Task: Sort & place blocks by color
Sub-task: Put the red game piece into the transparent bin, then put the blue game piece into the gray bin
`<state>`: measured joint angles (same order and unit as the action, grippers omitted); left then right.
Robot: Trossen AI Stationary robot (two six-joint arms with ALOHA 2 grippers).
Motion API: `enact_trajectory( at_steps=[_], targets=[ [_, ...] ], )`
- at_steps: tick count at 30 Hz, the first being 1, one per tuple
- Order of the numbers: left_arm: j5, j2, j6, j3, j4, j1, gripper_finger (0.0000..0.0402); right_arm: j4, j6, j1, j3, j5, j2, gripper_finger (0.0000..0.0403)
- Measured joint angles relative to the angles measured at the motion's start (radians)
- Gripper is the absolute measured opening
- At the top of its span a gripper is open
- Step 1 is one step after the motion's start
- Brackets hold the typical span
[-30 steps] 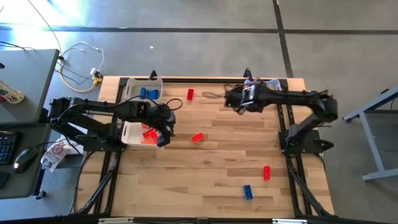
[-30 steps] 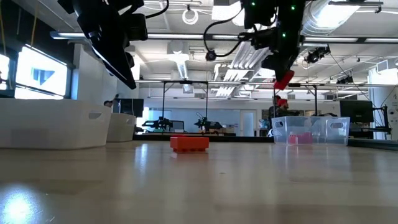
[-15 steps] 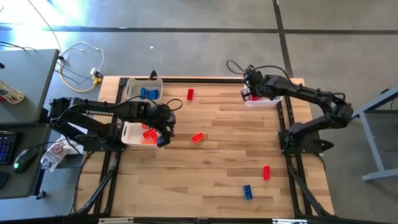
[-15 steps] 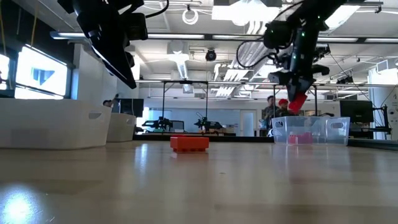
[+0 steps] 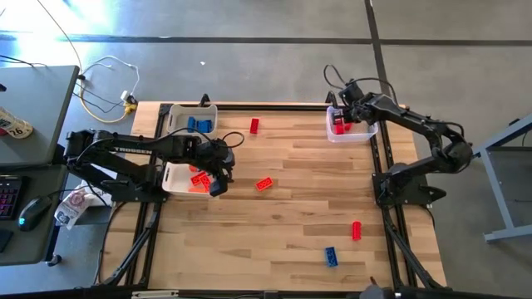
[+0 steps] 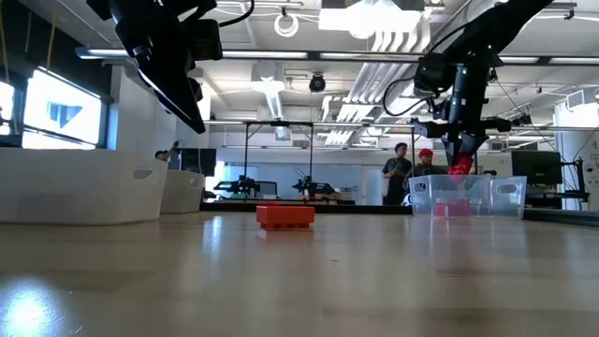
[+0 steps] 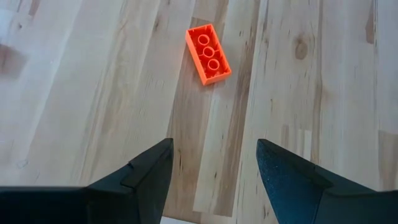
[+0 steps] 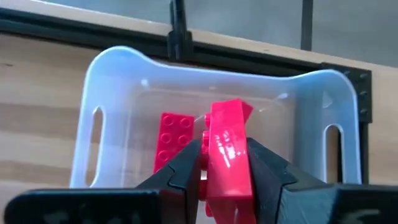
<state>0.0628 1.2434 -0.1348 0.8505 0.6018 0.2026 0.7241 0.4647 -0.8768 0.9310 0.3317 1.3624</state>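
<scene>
My right gripper (image 5: 339, 123) hangs over the clear bin (image 5: 363, 133) at the table's far right corner, shut on a red block (image 8: 227, 144). In the low view that block (image 6: 460, 168) is just above the bin's rim. Another red block (image 8: 168, 140) lies flat on the bin's floor. My left gripper (image 5: 219, 173) is open beside the near white bin (image 5: 170, 177) of orange blocks, with an orange block (image 7: 208, 53) on the table ahead of it. A red block (image 5: 254, 125), another red one (image 5: 357, 230) and a blue one (image 5: 331, 257) lie loose on the table. My right gripper pinches the red block by its two broad sides (image 8: 231, 163) between both fingers (image 8: 264, 168), coming from above and pointing down. The block is lifted clear, stands on edge, and pokes out past the fingertips over the clear bin's inside.
A far white bin (image 5: 193, 121) holds blue blocks. In the low view both white bins (image 6: 84, 185) stand at the left and the orange block (image 6: 285, 216) lies mid-table. People stand in the room beyond. Bare wood lies between the left bins and the near-right blocks.
My right gripper has carried the red block from the far middle of the table toward the far right corner. It has come down until the block hangs just above the clear bin. The left arm has kept still.
</scene>
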Motion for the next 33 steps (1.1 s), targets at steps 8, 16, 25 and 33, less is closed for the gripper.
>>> enact_trajectory(
  at_steps=[8, 16, 25, 33],
  targets=[
    [0.0, 0.0, 0.0, 0.0, 0.0, 0.0, 0.0217, -0.042, -0.061, -0.027, 0.0, 0.001, 0.0, 0.0128],
    [0.0, 0.0, 0.0, 0.0, 0.0, 0.0, 0.0217, -0.036, -0.044, -0.027, 0.0, -0.026, -0.005, 0.019],
    [0.0, 0.0, 0.0, 0.0, 0.0, 0.0, 0.0217, 0.02, 0.036, 0.032, 0.001, -0.148, -0.1, 0.0188],
    [0.0, 0.0, 0.0, 0.0, 0.0, 0.0, 0.0217, 0.114, 0.201, 0.25, 0.001, -0.241, -0.191, 0.0184]
  ],
)
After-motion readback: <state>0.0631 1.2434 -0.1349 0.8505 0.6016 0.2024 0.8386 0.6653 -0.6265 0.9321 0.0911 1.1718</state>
